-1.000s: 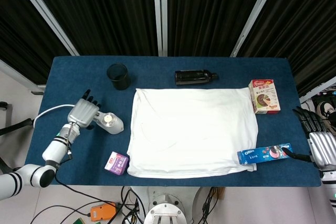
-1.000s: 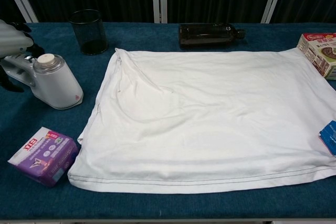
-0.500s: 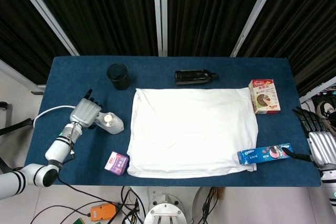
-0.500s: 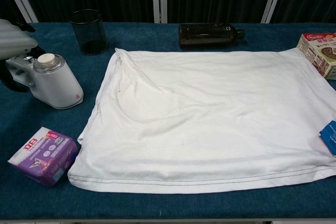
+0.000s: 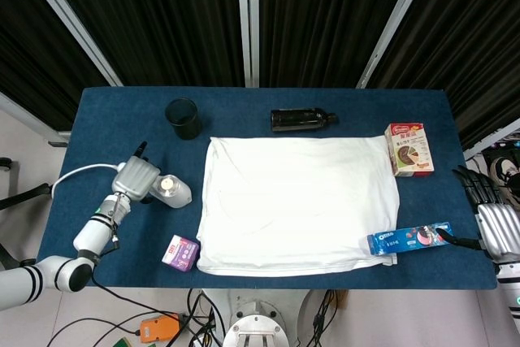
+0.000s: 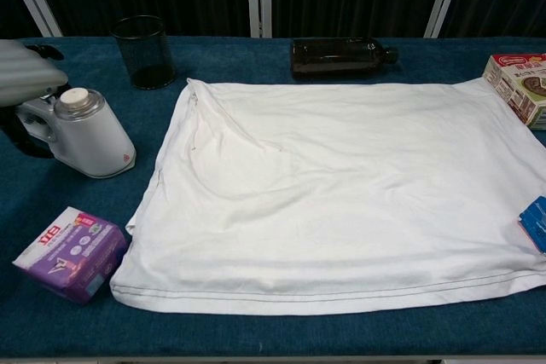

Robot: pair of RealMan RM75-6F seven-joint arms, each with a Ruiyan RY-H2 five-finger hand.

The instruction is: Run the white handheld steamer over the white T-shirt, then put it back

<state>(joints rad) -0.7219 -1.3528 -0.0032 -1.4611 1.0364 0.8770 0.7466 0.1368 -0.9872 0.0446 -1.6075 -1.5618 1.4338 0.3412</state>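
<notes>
worktop (image 5: 106, 119): blue cloth, black curtains (image 5: 325, 14) at 12
T-shirt (image 5: 296, 201): flat, centre
left hand (image 5: 135, 176): fingers curled over steamer (image 5: 172, 191) handle, 9 o'clock
right hand (image 5: 497, 229): 3 o'clock edge, fingers' state unclear

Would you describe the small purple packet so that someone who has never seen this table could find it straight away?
Start at the white T-shirt spread over the middle of the blue table and go to its near left corner. Just outside that corner lies the purple packet, nearer the table's front edge than the white handheld steamer. It is the only purple item, small and flat-sided.
</notes>
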